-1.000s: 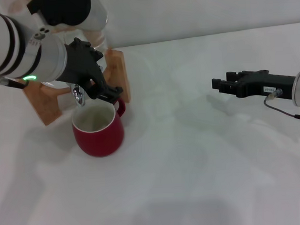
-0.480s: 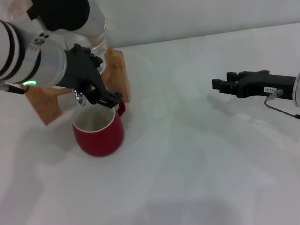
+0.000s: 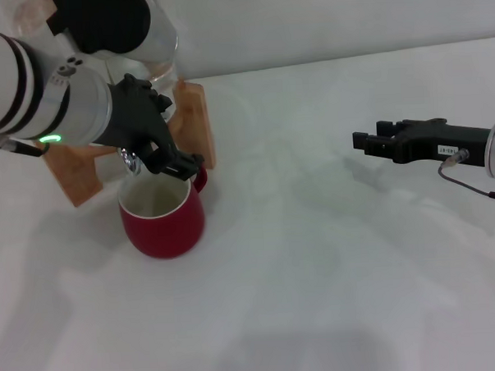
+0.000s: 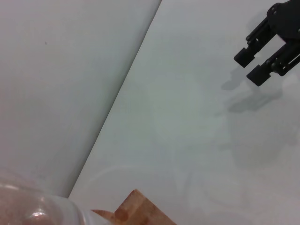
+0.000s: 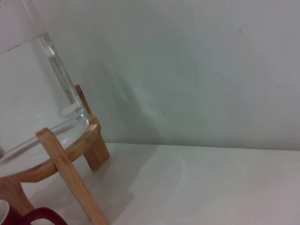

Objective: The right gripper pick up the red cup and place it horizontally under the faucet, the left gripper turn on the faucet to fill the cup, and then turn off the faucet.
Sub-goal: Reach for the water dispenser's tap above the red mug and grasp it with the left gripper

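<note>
The red cup (image 3: 162,215) stands upright on the white table, its cream inside showing, right below the chrome faucet (image 3: 131,162). Its handle points toward the wooden stand and shows in the right wrist view (image 5: 41,216). The left gripper (image 3: 179,162) is at the faucet, just above the cup's far rim, its black fingers apart. The faucet's lever is hidden behind the claw. The right gripper (image 3: 365,139) hovers open and empty far to the right of the cup. It also shows in the left wrist view (image 4: 252,64).
The clear glass jar (image 3: 164,43) sits on a wooden stand (image 3: 194,122) at the back left; both show in the right wrist view, the jar (image 5: 37,84) and the stand (image 5: 70,176). A wall runs behind the table.
The left gripper has shifted slightly down and left at the faucet. The cup and the right gripper have barely moved.
</note>
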Controlling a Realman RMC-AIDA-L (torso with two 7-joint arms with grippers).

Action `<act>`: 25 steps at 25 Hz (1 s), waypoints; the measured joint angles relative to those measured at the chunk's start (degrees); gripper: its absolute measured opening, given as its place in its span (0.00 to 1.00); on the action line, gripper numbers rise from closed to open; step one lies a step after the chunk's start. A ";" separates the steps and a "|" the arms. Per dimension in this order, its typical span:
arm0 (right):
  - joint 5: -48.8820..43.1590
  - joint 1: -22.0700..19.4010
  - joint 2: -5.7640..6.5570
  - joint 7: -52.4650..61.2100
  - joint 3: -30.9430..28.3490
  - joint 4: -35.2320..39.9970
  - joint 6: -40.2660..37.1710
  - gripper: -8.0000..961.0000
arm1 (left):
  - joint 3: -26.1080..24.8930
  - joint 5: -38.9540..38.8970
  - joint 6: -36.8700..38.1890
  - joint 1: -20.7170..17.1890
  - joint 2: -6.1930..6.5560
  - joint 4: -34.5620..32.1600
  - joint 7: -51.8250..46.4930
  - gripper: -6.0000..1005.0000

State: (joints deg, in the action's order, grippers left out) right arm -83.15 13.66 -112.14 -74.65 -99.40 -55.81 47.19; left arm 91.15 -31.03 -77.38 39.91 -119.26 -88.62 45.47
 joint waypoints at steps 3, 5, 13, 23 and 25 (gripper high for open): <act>-0.10 -0.06 0.04 0.03 0.00 0.00 0.00 0.58 | 0.19 0.00 -0.50 0.00 0.00 -0.08 -0.11 0.88; -0.12 -0.06 0.08 0.08 0.00 0.00 0.00 0.58 | 0.45 0.02 -0.82 0.02 0.00 -0.15 -0.14 0.88; -0.18 -0.04 0.17 0.17 0.00 0.01 0.03 0.58 | 0.87 -0.09 -1.64 -0.08 -0.06 -1.50 -0.36 0.88; -0.18 -0.03 0.26 0.21 0.00 0.17 0.27 0.58 | 0.87 -0.56 -3.53 -0.65 -0.09 -3.65 -0.52 0.88; -0.18 -0.03 0.26 0.21 0.00 0.34 0.31 0.58 | 0.87 -0.65 -3.70 -0.71 -0.09 -3.86 -0.55 0.88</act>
State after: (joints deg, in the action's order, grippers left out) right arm -83.32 13.62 -111.88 -74.44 -99.40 -55.47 47.51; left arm 92.02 -31.68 -81.08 39.20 -119.36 -92.49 44.92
